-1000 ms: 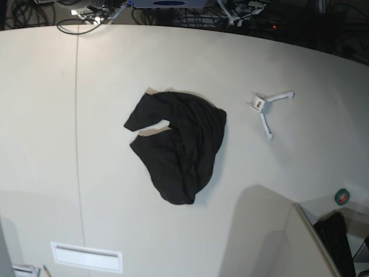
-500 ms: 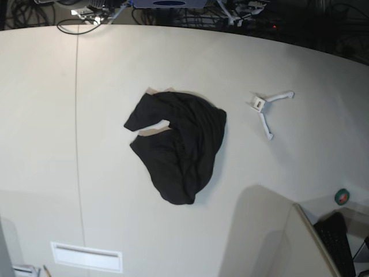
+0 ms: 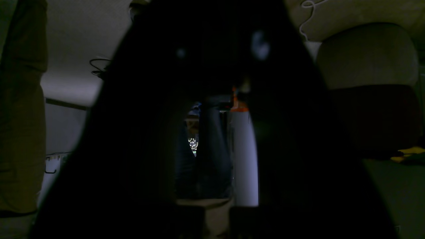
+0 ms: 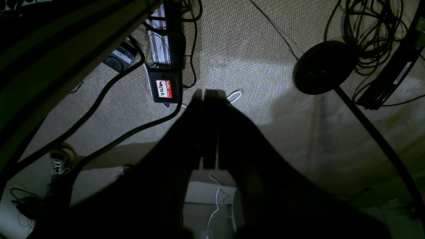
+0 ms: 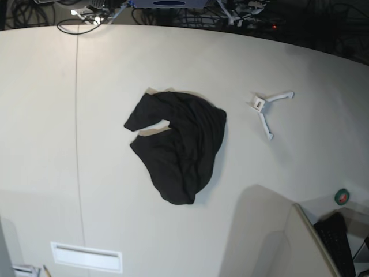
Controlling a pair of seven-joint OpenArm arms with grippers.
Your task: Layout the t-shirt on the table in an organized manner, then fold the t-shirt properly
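In the base view you have the t-shirt crumpled in a dark heap near the middle of the worktop, well apart from the white Y-shaped piece and the white plate by the near edge; both arms show in part at the top edge. Expect the cloth to be light, limp and prone to dragging and bunching; you would do best to pinch an outer hem or the sleeve lobe at its left, not the thick middle. No print or brand is legible on it.

In the left wrist view the left end effector fills the frame as a dark shape pointed off the worktop; its jaws are closed on nothing; no writing can be made out.

In the right wrist view the right end effector hangs over carpet and cables, jaws pressed together and empty; a red name sticker on a black box reads "hello" and "WALTER".
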